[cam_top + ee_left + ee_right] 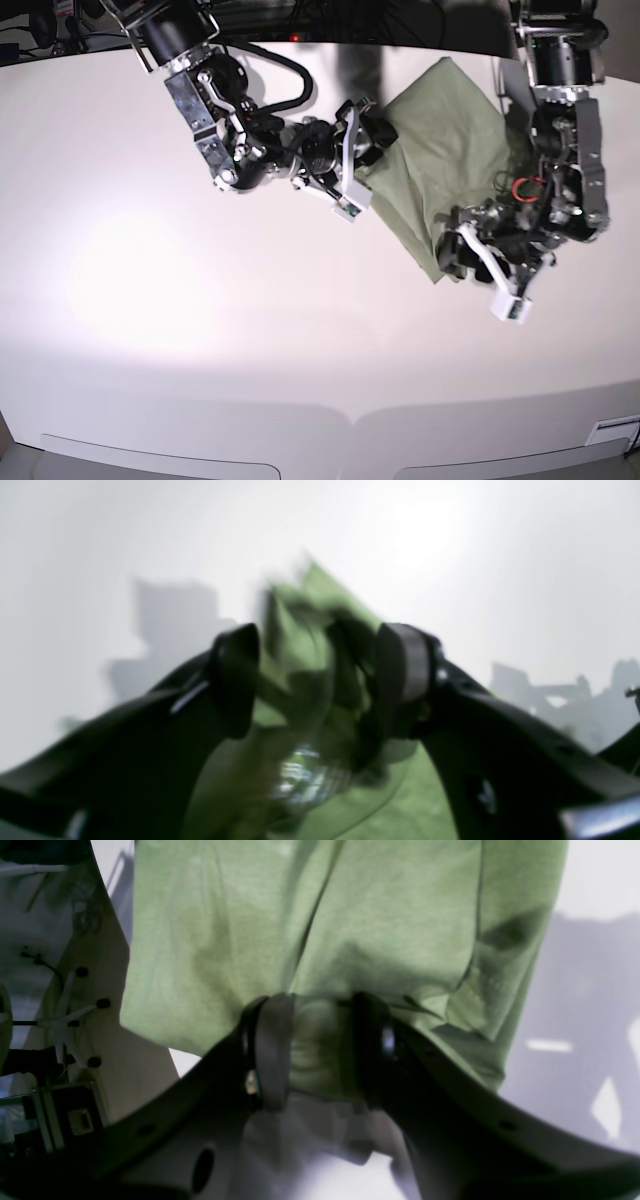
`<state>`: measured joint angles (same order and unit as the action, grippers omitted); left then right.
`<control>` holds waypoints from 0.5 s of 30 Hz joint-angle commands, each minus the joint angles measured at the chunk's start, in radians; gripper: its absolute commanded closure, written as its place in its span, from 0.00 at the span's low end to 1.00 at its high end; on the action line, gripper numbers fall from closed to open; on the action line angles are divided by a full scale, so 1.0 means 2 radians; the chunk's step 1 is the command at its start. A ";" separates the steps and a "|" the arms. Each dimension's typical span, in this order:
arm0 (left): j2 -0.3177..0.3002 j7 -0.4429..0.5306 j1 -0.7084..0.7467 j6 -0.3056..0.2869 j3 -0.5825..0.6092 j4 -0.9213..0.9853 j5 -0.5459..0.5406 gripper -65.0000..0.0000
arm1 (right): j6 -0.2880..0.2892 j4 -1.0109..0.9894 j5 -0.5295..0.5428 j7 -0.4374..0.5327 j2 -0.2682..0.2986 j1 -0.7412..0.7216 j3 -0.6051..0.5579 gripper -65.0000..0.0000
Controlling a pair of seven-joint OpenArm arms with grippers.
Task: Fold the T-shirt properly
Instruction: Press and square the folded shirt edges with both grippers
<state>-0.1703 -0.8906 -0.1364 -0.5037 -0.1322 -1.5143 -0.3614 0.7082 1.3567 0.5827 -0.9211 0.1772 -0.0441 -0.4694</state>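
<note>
1. The right gripper [372,128], at the left of the base view, is part open over an edge of the T-shirt [448,165]; green cloth shows through the gap between its jaws.
2. The T-shirt lies bunched near the table's [200,330] far right edge, long axis running diagonally from far edge toward the near right.
3. The left gripper [462,250] is part open over the near corner, though blur hides any contact.
4. Judged step: mid-fold; next, the left arm should travel alone to lay the edge flat.

Black-and-silver arms [215,110] with black cables, white tags, curved black fingers [267,1050].
</note>
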 commanded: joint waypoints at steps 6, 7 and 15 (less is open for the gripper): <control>-0.050 -0.065 0.051 0.037 -0.002 -0.107 -0.017 0.50 | -0.005 -0.002 -0.027 -0.033 0.004 0.003 -0.001 0.65; -0.052 -0.079 0.071 0.042 -0.002 -0.120 -0.026 0.50 | -0.005 -0.002 -0.027 -0.032 0.004 0.003 -0.001 0.65; -0.038 0.001 0.195 0.069 -0.002 -0.119 0.035 0.50 | -0.005 -0.002 -0.027 -0.027 0.004 0.003 -0.001 0.65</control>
<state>-0.2417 -0.9066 0.2661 -0.3672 -0.1314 -1.7370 -0.2813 0.7086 1.3567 0.5827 -0.9077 0.1772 -0.0414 -0.4671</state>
